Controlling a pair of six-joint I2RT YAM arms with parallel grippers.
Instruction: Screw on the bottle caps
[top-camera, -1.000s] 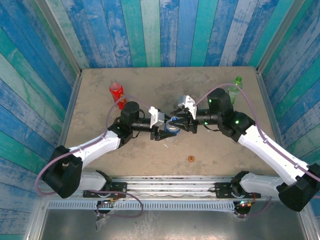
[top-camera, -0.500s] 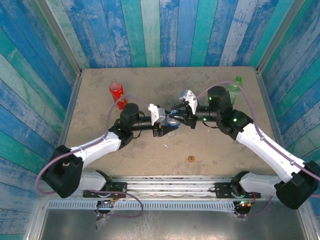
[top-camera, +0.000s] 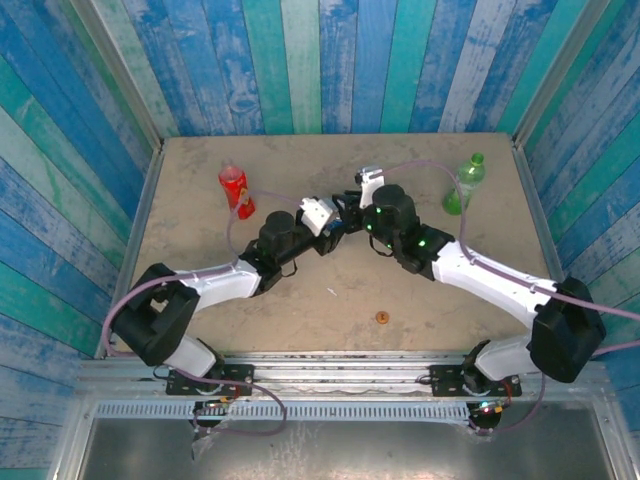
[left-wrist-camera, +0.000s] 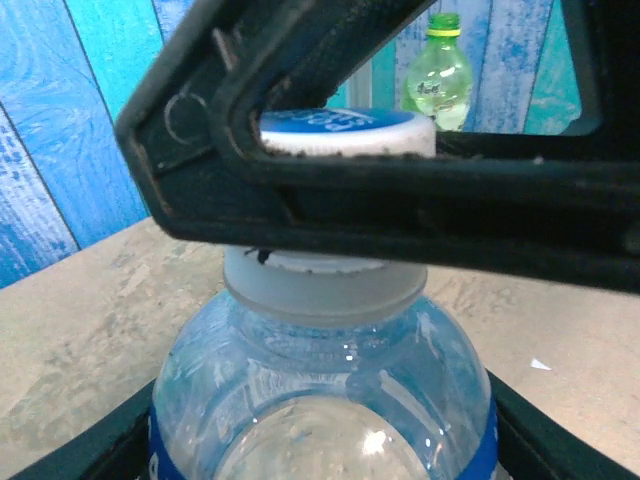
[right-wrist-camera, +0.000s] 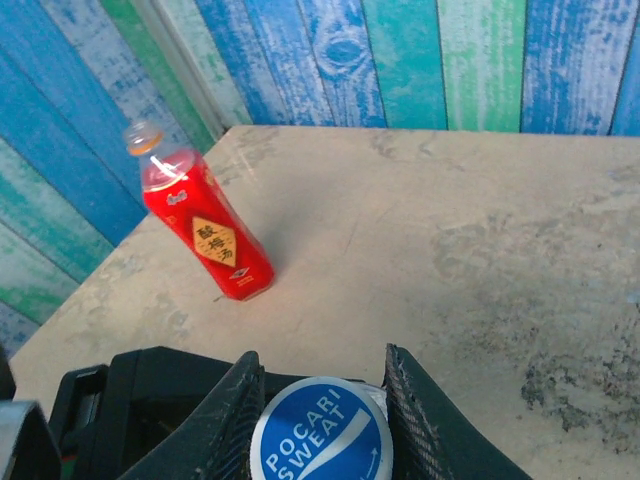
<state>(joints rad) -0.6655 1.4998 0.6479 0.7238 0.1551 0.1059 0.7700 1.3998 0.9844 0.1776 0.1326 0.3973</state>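
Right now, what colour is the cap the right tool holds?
Blue cap, white lettering; right wrist view.

lab booth: painted plank walls (top-camera: 300, 60)

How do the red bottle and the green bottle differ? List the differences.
The red bottle is red with a yellow label; the green bottle is translucent. The green bottle wears a cap; the red bottle's neck is open. The red bottle stands far left, the green bottle far right. Both stand upright.
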